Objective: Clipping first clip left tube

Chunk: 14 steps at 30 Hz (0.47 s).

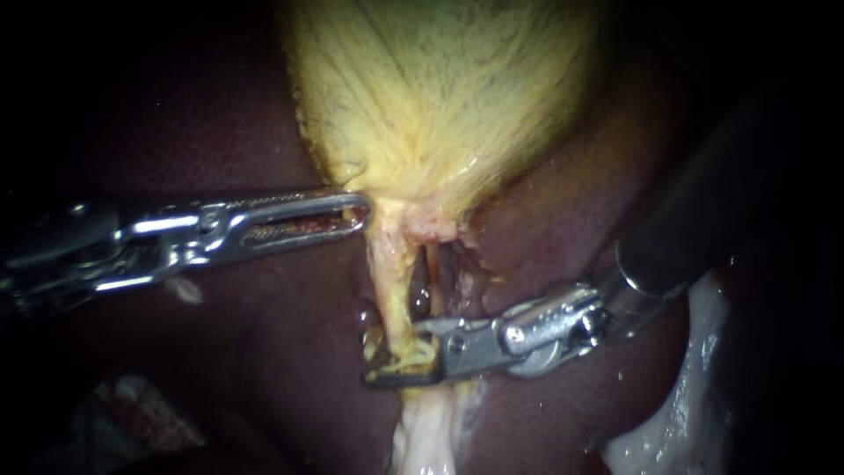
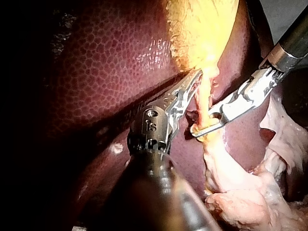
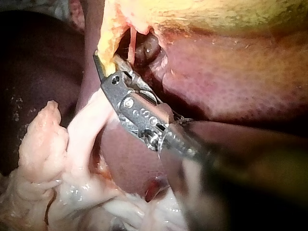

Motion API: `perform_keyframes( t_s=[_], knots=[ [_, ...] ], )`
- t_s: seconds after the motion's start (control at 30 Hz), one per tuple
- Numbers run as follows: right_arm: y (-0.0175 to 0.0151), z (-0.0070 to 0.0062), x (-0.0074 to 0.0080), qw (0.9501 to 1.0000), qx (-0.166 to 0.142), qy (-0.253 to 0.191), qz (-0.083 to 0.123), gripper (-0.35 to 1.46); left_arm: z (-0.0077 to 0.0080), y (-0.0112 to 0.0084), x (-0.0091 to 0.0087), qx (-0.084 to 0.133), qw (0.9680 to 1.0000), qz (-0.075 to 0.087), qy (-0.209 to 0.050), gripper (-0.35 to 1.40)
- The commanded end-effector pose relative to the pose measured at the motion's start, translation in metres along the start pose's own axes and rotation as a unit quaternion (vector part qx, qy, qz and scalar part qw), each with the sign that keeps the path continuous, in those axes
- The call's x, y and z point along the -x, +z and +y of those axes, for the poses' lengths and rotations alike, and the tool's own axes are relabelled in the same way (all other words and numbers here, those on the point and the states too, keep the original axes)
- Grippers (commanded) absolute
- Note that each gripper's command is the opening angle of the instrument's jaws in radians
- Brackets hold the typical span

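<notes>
- Right instrument [image 1: 393, 353]: enters from 3 o'clock. Jaws narrowly parted, one on each side of the left tube [image 1: 388, 281], not yet squeezed.
- Left tube: runs 12 to 6, square across the jaws.
- Thinner tube [image 1: 432, 274]: just beside, at 1 o'clock; risk of being caught.
- Left instrument [image 1: 359, 213]: from 9 o'clock, tips pinching the gallbladder [image 1: 440, 97] neck.
- Liver [image 1: 220, 132]: behind.

The dark red, mottled liver [image 1: 563, 211] [image 2: 96, 72] [image 3: 221, 77] is the bed that carries everything here. The yellow gallbladder [image 1: 440, 88] [image 2: 202, 29] [image 3: 216, 14] lies on it and narrows to the pale left tube [image 1: 387, 281] [image 2: 207, 91], which runs over the liver's surface. Whitish fatty tissue [image 1: 668, 422] [image 2: 240, 192] [image 3: 48, 144] lies against the liver at the tube's far end.
</notes>
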Motion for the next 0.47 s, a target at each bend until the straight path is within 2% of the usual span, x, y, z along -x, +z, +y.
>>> perform_keyframes(
  t_s=[0.03, 0.47],
  knots=[
    [0.0001, 0.0000, 0.0001, 1.0000, -0.002, 0.001, -0.001, -0.35, 0.0000, 0.0000, 0.0000, 0.000, 1.0000, 0.000, 0.000, -0.35],
    [0.0008, -0.0005, 0.0010, 0.9999, -0.014, 0.007, -0.007, -0.35, 0.0001, 0.0003, 0.0000, -0.002, 1.0000, 0.001, 0.000, -0.35]
  ],
)
